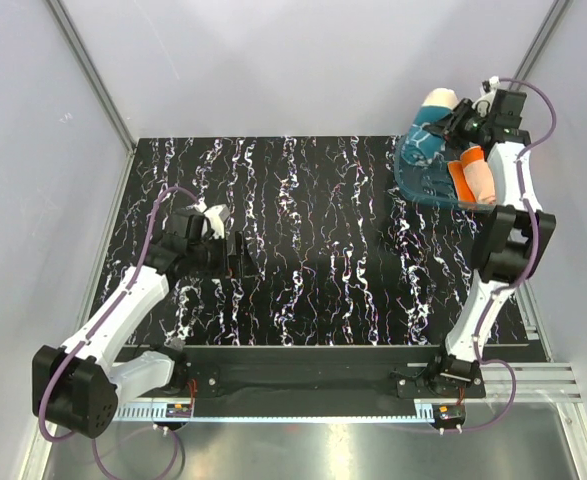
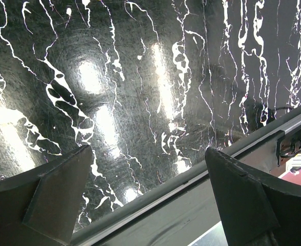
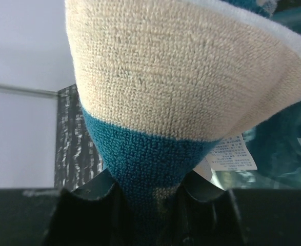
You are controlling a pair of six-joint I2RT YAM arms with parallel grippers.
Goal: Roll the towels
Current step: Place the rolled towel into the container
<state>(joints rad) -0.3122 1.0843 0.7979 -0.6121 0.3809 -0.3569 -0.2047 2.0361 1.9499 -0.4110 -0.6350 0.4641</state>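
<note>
Right wrist view: the right gripper [image 3: 147, 202] pinches the teal towel [image 3: 155, 148], upper right of the top view beside the orange towel [image 1: 470, 175]. Hold that pinch firm and lay it flat on the table [image 1: 303, 250]; the left gripper [image 2: 147, 164] hangs spread.

White arms [image 1: 123, 305], black joints [image 1: 73, 390], purple cables [image 1: 151, 235].
</note>
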